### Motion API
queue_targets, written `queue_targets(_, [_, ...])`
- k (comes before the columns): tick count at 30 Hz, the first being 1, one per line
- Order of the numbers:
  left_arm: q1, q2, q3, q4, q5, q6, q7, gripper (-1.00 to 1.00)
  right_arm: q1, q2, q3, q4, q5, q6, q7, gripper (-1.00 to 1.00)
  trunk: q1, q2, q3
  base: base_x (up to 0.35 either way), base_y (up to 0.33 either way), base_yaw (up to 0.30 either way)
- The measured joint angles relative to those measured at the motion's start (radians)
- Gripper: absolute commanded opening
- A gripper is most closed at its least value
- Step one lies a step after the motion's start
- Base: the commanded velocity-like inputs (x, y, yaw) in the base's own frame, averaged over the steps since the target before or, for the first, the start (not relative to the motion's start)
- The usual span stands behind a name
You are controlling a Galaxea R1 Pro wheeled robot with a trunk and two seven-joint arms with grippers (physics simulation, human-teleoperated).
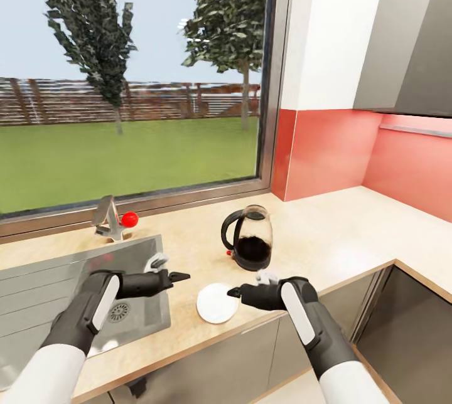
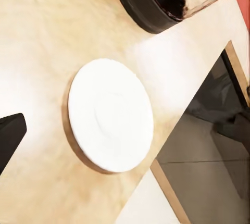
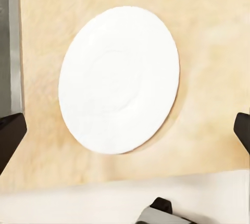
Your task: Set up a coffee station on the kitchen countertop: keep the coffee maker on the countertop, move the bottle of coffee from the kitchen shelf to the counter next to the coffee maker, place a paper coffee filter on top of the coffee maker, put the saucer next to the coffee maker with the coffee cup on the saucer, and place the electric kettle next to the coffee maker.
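A plain white saucer (image 1: 217, 303) lies empty near the front edge of the beige countertop (image 1: 326, 234). Behind it stands the glass electric kettle (image 1: 249, 238) with its black handle and small red switch. My left gripper (image 1: 183, 277) hovers just left of the saucer, over the sink's right rim, and is open. My right gripper (image 1: 232, 292) is open at the saucer's right edge, pointing across it. The wrist views show the saucer (image 2: 111, 114) (image 3: 119, 79) and the kettle's dark base (image 2: 151, 5). The coffee maker, bottle of coffee, paper filter, coffee cup and kitchen shelf are out of view.
A steel sink (image 1: 37, 285) fills the counter's left part, with a faucet (image 1: 112, 219) and its red knob (image 1: 129, 219) behind it. A large window runs along the back. A red backsplash (image 1: 333, 153) and a grey hood (image 1: 408, 59) stand at the right.
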Motion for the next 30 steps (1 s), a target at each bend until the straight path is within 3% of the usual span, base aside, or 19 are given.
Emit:
queue_targets(4, [-0.002,-0.019,0.004,0.0,0.001,-0.001,0.018,1.0,0.008,0.001,0.058,0.0,-0.002,0.0,0.013,1.0,0.0,0.0,0.0,0.0,0.0,0.0])
queue_targets(8, [-0.002,-0.022,0.005,0.0,0.001,-0.002,0.025,1.0,0.011,0.001,0.085,0.0,-0.003,0.0,0.031,1.0,0.0,0.0,0.0,0.0,0.0,0.0])
queue_targets(25, [-0.001,-0.039,0.009,0.0,0.001,-0.039,0.029,1.0,0.014,0.003,0.098,-0.001,-0.004,0.0,0.04,1.0,0.0,0.0,0.0,0.001,0.0,0.0])
queue_targets(30, [0.002,-0.039,0.008,0.0,0.0,-0.041,0.029,1.0,0.014,0.003,0.098,-0.002,-0.004,0.0,0.04,1.0,0.0,0.0,0.0,0.186,0.0,0.0])
